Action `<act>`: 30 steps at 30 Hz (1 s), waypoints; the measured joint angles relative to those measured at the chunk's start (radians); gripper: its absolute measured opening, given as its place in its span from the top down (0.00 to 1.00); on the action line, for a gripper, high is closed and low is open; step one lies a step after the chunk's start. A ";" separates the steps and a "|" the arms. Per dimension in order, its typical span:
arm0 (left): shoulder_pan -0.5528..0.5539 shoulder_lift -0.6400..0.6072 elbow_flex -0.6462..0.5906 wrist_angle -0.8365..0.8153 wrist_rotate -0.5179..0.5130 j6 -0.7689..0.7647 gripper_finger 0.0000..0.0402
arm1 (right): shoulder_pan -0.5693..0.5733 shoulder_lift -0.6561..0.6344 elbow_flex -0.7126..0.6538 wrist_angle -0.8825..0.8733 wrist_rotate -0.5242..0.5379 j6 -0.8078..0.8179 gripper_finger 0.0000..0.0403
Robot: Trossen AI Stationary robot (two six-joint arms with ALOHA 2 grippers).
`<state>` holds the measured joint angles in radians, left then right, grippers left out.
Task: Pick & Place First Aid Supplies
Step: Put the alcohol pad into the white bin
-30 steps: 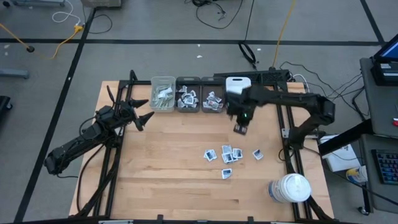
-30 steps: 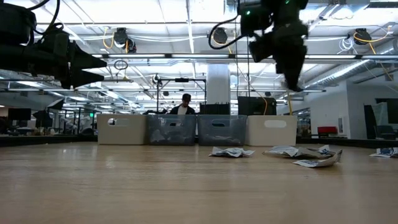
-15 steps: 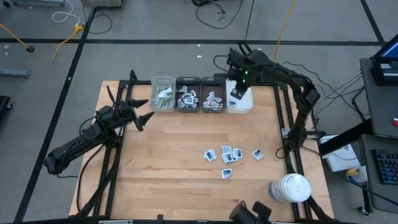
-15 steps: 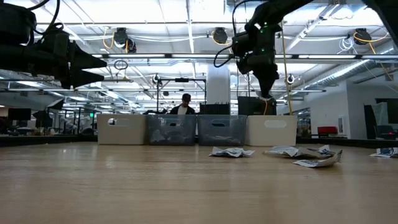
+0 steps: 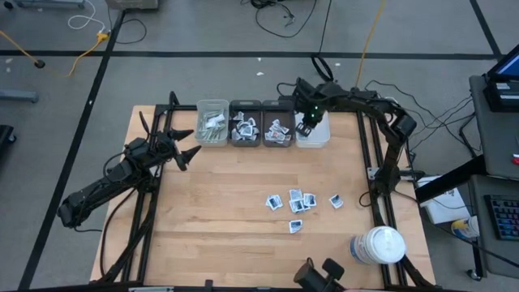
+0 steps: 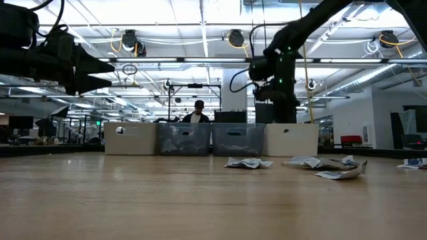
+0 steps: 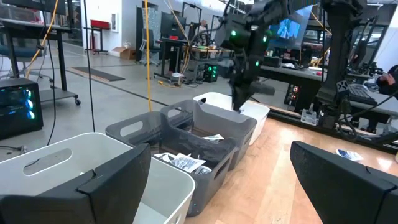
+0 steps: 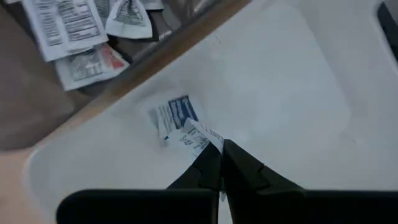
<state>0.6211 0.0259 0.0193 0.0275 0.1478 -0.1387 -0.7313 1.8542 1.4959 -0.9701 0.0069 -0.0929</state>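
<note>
Several first aid supplies, small white sachets (image 5: 296, 203), lie loose on the wooden table right of centre. More sachets fill the two grey bins (image 5: 261, 131) and the pale bin (image 5: 212, 123) at the far edge. My right gripper (image 5: 306, 126) hangs over the white bin (image 5: 318, 136) at the right end of that row, shut on a white sachet (image 8: 200, 134). A blue-printed sachet (image 8: 174, 116) lies on that bin's floor. My left gripper (image 5: 188, 144) waits open and level at the table's left, pointing toward the bins. My right gripper pinches the white sachet by one end (image 8: 205, 142) between its two fingertips. The fingers come from above, pointing steeply down into the white bin. The rest of the sachet sticks out past the tips, just over the bin's floor; whether it touches the floor I cannot tell.
A large white lidded jar (image 5: 379, 246) stands at the near right corner. A dark device (image 5: 320, 276) sits at the near edge. The table's left half and near middle are bare wood. A person (image 6: 198, 113) shows far off in the room behind the bins.
My right gripper, staying shut, has swung from above the table's middle right toward the far edge. It has come down over the white bin and tipped more steeply downward. The loose sachets have not moved.
</note>
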 joint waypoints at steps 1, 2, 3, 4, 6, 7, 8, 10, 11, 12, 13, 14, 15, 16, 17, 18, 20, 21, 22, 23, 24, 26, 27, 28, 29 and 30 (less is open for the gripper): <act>0.000 0.000 0.000 0.000 0.000 0.000 0.02 | 0.001 0.000 -0.028 0.037 0.003 -0.003 0.99; 0.000 0.000 0.000 0.000 0.000 0.000 0.02 | 0.004 0.000 -0.054 0.073 0.015 -0.006 0.99; 0.000 0.000 0.000 0.000 0.000 0.000 0.02 | 0.007 0.000 -0.077 0.104 0.036 -0.006 0.98; 0.000 0.000 0.000 0.000 0.000 0.000 0.02 | 0.011 0.000 -0.098 0.127 0.059 -0.008 0.98; 0.000 0.000 0.000 0.000 0.000 0.000 0.02 | 0.017 0.000 -0.121 0.147 0.115 -0.011 0.97; 0.000 0.000 0.000 0.000 0.000 0.000 0.02 | 0.019 0.000 -0.124 0.144 0.130 -0.013 0.96; 0.000 0.000 0.000 0.000 0.000 0.000 0.02 | 0.020 0.000 -0.125 0.138 0.129 -0.019 0.94; 0.000 0.000 0.000 0.000 0.000 0.000 0.02 | 0.020 0.000 -0.125 0.127 0.110 -0.029 0.90; 0.000 0.000 0.000 0.000 0.000 0.000 0.02 | 0.020 0.000 -0.125 0.124 0.098 -0.030 0.87; 0.000 0.000 0.000 0.000 0.000 0.000 0.02 | 0.020 0.000 -0.125 0.122 0.095 -0.031 0.83; 0.000 0.000 0.000 0.000 0.000 0.000 0.02 | 0.020 0.000 -0.125 0.122 0.097 -0.031 0.79; 0.000 0.000 0.000 0.000 0.000 0.000 0.02 | 0.020 0.000 -0.125 0.122 0.098 -0.028 0.75; 0.000 0.000 0.000 0.000 0.000 0.000 0.02 | 0.020 0.000 -0.125 0.121 0.101 -0.021 0.70; 0.000 0.000 0.000 0.000 0.000 0.000 0.02 | 0.020 0.000 -0.125 0.121 0.102 -0.014 0.66; 0.000 0.000 0.000 0.000 0.000 0.000 0.02 | 0.020 0.000 -0.125 0.122 0.102 -0.008 0.62; 0.000 0.000 0.000 0.000 0.000 0.000 0.02 | 0.020 0.000 -0.125 0.123 0.102 -0.006 0.58; 0.000 0.000 0.000 0.000 0.000 0.000 0.02 | 0.020 0.000 -0.125 0.122 0.100 -0.021 0.52; 0.000 0.000 0.000 0.000 0.000 0.000 0.02 | 0.020 -0.001 -0.125 0.121 0.100 -0.031 0.49; 0.000 0.000 0.000 0.000 0.000 0.000 0.02 | 0.020 -0.004 -0.125 0.116 0.099 -0.037 0.47; 0.000 0.000 0.000 0.000 0.000 0.000 0.02 | 0.020 -0.009 -0.125 0.111 0.099 -0.040 0.45; 0.000 0.000 0.000 0.000 0.000 0.000 0.02 | 0.020 -0.015 -0.125 0.106 0.101 -0.039 0.44; 0.000 0.000 0.000 0.000 0.000 0.000 0.02 | 0.020 -0.028 -0.125 0.093 0.119 -0.004 0.43; 0.000 0.000 0.000 0.000 0.000 0.000 0.02 | 0.022 -0.038 -0.125 0.083 0.124 0.020 0.42; 0.000 0.000 0.000 0.000 0.000 0.000 0.02 | 0.024 -0.051 -0.125 0.070 0.123 0.045 0.42; 0.000 0.000 0.000 0.000 0.000 0.000 0.02 | 0.028 -0.066 -0.124 0.057 0.124 0.072 0.42; 0.000 0.000 0.000 0.000 0.000 0.000 0.02 | 0.034 -0.078 -0.120 0.038 0.124 0.102 0.43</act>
<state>0.6212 0.0260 0.0193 0.0274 0.1480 -0.1387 -0.6973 1.7758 1.3760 -0.9319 0.1309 0.0088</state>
